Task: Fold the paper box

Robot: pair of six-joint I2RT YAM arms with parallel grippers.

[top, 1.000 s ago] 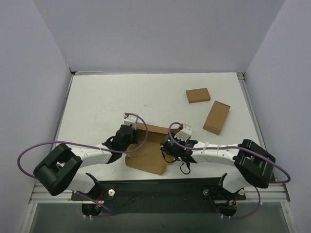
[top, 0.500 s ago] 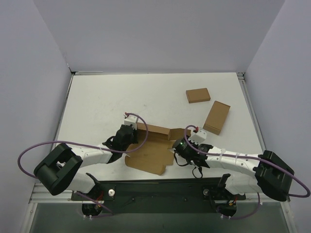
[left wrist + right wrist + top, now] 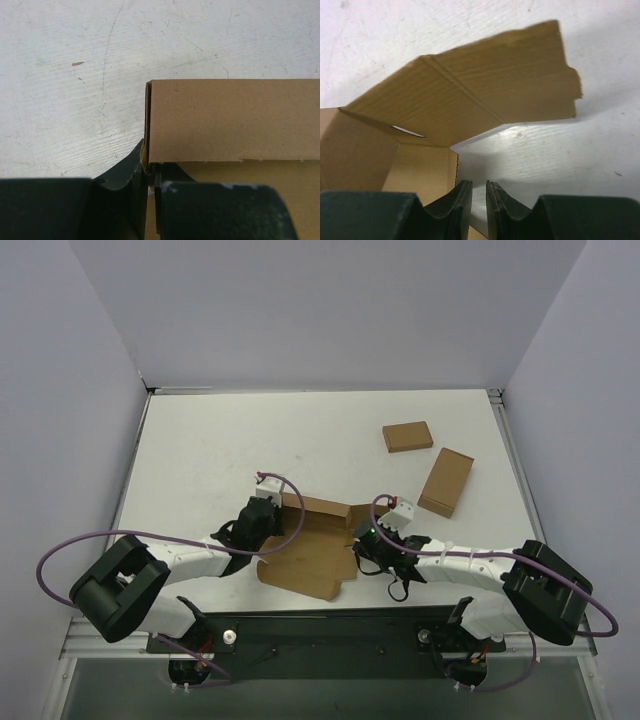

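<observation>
The paper box is a brown cardboard sheet, partly raised, lying at the near middle of the table. My left gripper is at its far left corner. In the left wrist view its fingers are shut on the end of an upright wall of the box. My right gripper is at the box's right end. In the right wrist view its jaws stand a narrow gap apart with only bare table between them. An angled flap of the box rises just ahead of them.
Two smaller brown boxes lie on the white table at the back right, one flat and one longer and angled. Grey walls close in the table on three sides. The arm bases sit on the black rail at the near edge.
My right gripper pulled off the box toward its right end and its jaws narrowed. The box's right flap now stands out past the end. The left gripper has held still.
</observation>
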